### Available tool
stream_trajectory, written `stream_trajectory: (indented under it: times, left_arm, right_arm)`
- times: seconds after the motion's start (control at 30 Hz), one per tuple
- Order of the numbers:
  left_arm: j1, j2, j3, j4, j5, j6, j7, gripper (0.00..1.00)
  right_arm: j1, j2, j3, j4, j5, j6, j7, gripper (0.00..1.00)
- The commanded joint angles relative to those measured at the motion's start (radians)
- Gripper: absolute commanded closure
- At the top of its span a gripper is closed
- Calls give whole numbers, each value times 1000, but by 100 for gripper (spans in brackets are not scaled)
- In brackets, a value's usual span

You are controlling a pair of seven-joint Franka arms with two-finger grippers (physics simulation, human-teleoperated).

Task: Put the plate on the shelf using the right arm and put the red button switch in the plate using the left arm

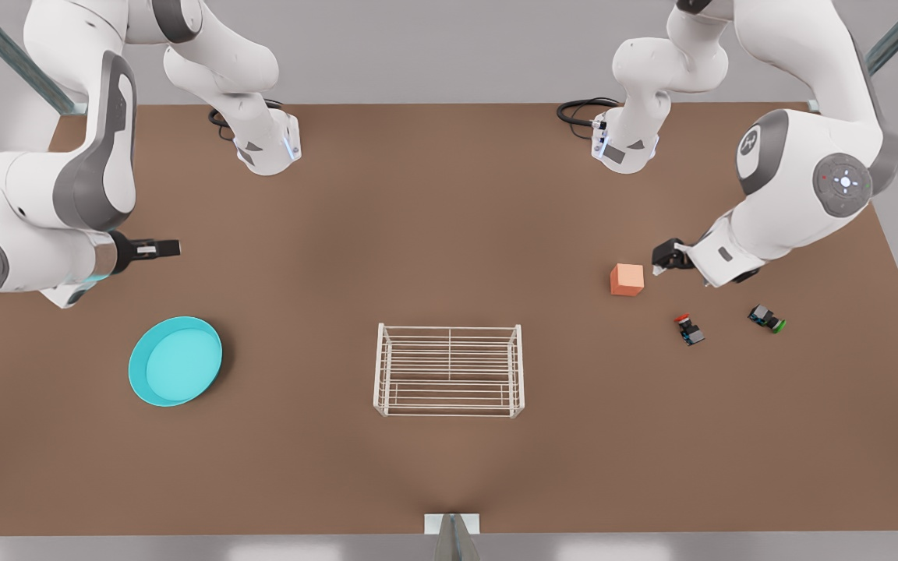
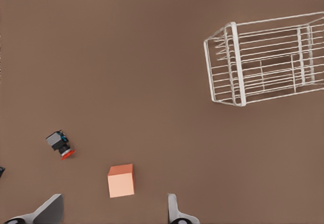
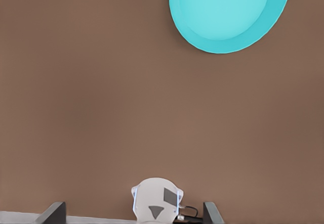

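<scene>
My right gripper (image 1: 172, 248) hangs spread open above the table (image 1: 449, 475), near the plate (image 1: 176, 361) lying flat there. My left gripper (image 1: 663, 257), fingers apart and holding nothing, hovers just beside the orange cube (image 1: 627, 279); the red button switch (image 1: 687, 329) lies near it, well apart from the shelf (image 1: 449, 370).

Turquoise plate (image 1: 175, 361) flat on table; shelf (image 1: 449, 370) upright; red button switch (image 1: 688, 328) tipped.

a: shelf (image 1: 449, 370) mid-table. plate (image 1: 175, 361) well off to the front view's left, flat on the table (image 1: 433, 234).
b: front view's right?
a: cube (image 1: 627, 280), then red button switch (image 1: 688, 329), other switch (image 1: 766, 318) farthest out, all apart.
</scene>
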Motion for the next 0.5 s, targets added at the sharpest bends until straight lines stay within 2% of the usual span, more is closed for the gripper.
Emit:
stream_trajectory:
  times: [0.0,0.03,0.1,0.17,0.3,0.33,0.37,0.47]
  left_arm:
    - [0,3,-4,3,10,69,-232,0]
    - [3,1,-2,3,6,69,-232,0]
    - [-8,10,-4,-22,10,23,-268,0]
    - [0,6,-2,-33,6,5,-259,0]
    - [2,7,-1,-37,10,-6,-261,0]
    - [0,7,-1,-42,10,-8,-261,0]
    - [2,6,-1,-42,10,-8,-261,0]
    - [2,6,-1,-49,10,-9,-261,0]
  right_arm:
    - [-10,-4,-6,-26,7,23,-50,0]
    - [-10,-37,-4,-128,10,69,-46,0]
    - [-11,-168,-2,-392,76,376,-81,0]
    - [-79,-188,-6,-544,75,638,-217,0]
    - [-286,-22,-10,-495,87,898,-625,0]
    - [-307,87,-6,-376,130,902,-731,0]
    - [-318,116,-10,-319,135,902,-795,0]
    - [-329,206,5,-250,119,1007,-849,0]
